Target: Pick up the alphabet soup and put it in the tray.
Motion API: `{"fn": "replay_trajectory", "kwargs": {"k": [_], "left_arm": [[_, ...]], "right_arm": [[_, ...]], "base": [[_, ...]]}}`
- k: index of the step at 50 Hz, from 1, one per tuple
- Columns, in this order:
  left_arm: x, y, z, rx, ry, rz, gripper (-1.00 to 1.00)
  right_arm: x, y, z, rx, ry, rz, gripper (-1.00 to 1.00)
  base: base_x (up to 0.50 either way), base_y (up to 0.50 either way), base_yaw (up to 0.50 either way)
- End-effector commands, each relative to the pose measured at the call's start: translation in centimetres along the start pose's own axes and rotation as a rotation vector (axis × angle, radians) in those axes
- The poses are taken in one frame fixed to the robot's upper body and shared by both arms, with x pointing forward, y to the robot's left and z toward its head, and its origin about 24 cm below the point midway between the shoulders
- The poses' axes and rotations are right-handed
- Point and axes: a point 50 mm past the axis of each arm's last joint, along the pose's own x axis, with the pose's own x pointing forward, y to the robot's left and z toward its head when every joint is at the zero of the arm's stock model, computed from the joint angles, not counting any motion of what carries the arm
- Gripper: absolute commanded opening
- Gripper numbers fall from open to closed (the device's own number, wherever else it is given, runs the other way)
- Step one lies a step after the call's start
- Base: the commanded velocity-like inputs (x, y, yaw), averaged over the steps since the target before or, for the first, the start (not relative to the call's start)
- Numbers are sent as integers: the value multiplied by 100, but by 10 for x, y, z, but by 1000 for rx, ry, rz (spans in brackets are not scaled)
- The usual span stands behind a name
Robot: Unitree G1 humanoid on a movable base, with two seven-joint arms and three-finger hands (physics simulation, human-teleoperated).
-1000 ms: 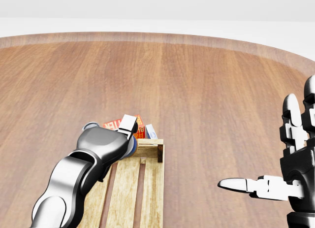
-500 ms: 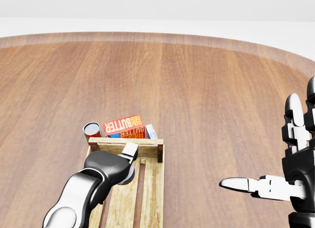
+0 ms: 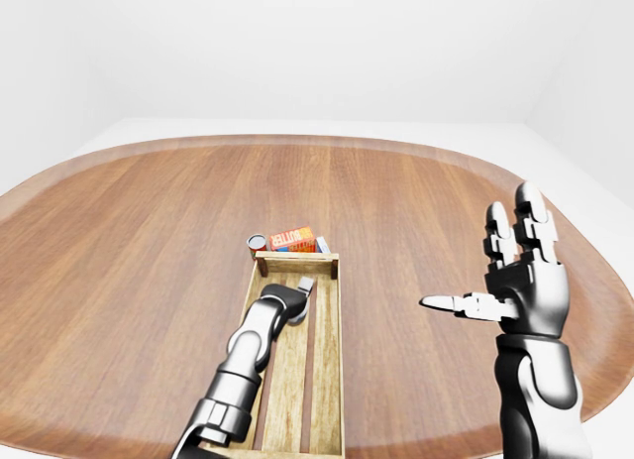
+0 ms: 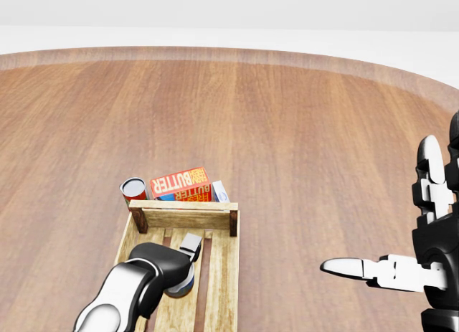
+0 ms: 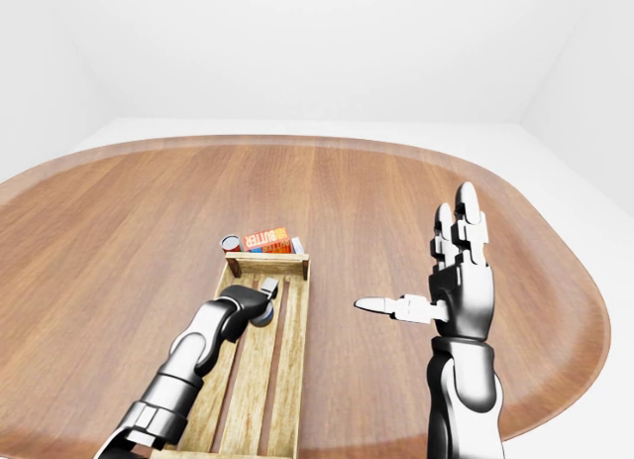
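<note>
A can (image 4: pixel 133 191), red label and grey lid, stands upright on the bench (image 4: pixel 308 131), outside the tray (image 4: pixel 224 274), tucked just beside the upper-left corner post in the head view. It sits apart from both hands. Right next to it lies the butter box (image 4: pixel 181 183), red and orange, tipped up against the tray's top end wall, and a small white and blue carton (image 4: pixel 220 192) is wedged at the box's right end.

Down inside the tray, the left hand (image 4: pixel 176 264) hangs over the wooden slats, knuckles up, one pale finger pointing toward the end wall. A round greyish shape shows under the palm; I cannot tell whether that is part of the hand or something gripped, so I can't call its fingers closed or spread.

Over at the right of the view, the right hand (image 4: pixel 430 253) is held up well clear of the tray, wide and holding nothing, fingers straight up and thumb stuck out toward the left.
</note>
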Motion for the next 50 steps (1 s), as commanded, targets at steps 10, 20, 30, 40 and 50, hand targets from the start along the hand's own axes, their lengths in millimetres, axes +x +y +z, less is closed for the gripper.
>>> {"fn": "replay_trajectory", "kwargs": {"k": [10, 20, 30, 40, 50], "left_arm": [[18, -8, -3, -26, -19, -120, -100], [24, -11, -2, -27, -25, -137, -100], [29, -11, -4, -27, -22, -141, -100], [29, -12, -5, -36, -10, -146, 100], [18, 3, -9, -57, -19, -100, 100]], "right_arm": [[0, 0, 0, -1, 1, -2, 100], [0, 0, 1, -2, -4, -1, 100], [0, -1, 1, -2, -4, -2, 100], [0, 0, 1, -3, -5, -1, 100], [1, 1, -1, -4, 4, 3, 100]], "base": [[0, 0, 0], [0, 0, 0], [0, 0, 0], [0, 0, 0], [0, 0, 0]]}}
